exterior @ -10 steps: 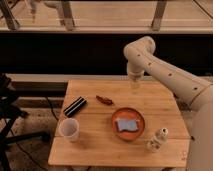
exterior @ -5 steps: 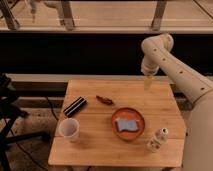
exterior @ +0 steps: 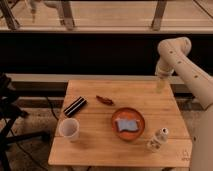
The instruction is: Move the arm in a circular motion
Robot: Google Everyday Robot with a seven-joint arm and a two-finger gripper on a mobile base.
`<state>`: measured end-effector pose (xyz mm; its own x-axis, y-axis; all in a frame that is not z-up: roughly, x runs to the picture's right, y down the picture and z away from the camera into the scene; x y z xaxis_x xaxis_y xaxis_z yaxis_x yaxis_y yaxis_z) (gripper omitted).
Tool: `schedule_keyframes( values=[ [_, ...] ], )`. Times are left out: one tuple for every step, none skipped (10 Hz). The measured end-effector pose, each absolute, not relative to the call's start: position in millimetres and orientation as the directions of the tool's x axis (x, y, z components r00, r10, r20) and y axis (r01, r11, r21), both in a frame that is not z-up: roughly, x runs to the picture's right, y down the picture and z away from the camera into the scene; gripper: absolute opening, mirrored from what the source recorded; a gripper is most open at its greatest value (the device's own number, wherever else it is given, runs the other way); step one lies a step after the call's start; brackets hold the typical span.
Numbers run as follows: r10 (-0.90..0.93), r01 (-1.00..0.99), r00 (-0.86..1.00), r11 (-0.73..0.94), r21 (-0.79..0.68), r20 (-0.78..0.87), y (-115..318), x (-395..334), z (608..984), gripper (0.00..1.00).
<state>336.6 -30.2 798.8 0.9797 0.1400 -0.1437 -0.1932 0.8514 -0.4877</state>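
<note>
The cream-white arm (exterior: 186, 70) comes in from the right edge, bends at a rounded joint at the upper right and points down. Its slim pale tip, the gripper (exterior: 160, 87), hangs above the far right part of the wooden table (exterior: 90, 147), near the back edge. It holds a clear object that I can only faintly see. It is well apart from the items on the table.
On the table: an orange plate (exterior: 137, 116) holding a blue sponge (exterior: 125, 124), a white cup (exterior: 69, 130), a black rectangular object (exterior: 75, 106), a small brown-red object (exterior: 104, 100), and a small bottle (exterior: 157, 139). A dark ledge and window rails run behind. Black equipment stands at left.
The arm has swung to the right across the back of the table, from above the middle-right to the far right corner. The table items have not moved.
</note>
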Motion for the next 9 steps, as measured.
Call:
schedule_keyframes(
  values=[
    [0.16, -0.22, 0.974, 0.848, -0.483, -0.161, -19, 355, 792, 0.8],
    [0.182, -0.244, 0.968, 0.842, -0.481, -0.173, -5, 369, 784, 0.8],
    [0.2, -0.264, 0.963, 0.838, -0.478, -0.181, 8, 381, 776, 0.8],
    [0.215, -0.279, 0.959, 0.834, -0.475, -0.185, 23, 390, 767, 0.8],
    [0.225, -0.287, 0.957, 0.834, -0.471, -0.185, 35, 394, 757, 0.8],
    [0.23, -0.29, 0.956, 0.835, -0.467, -0.182, 46, 396, 749, 0.8],
    [0.23, -0.29, 0.956, 0.838, -0.462, -0.182, 57, 397, 739, 0.8],
    [0.226, -0.287, 0.956, 0.841, -0.459, -0.186, 68, 398, 729, 0.8],
    [0.221, -0.286, 0.956, 0.844, -0.454, -0.191, 77, 399, 720, 0.8]
  ],
)
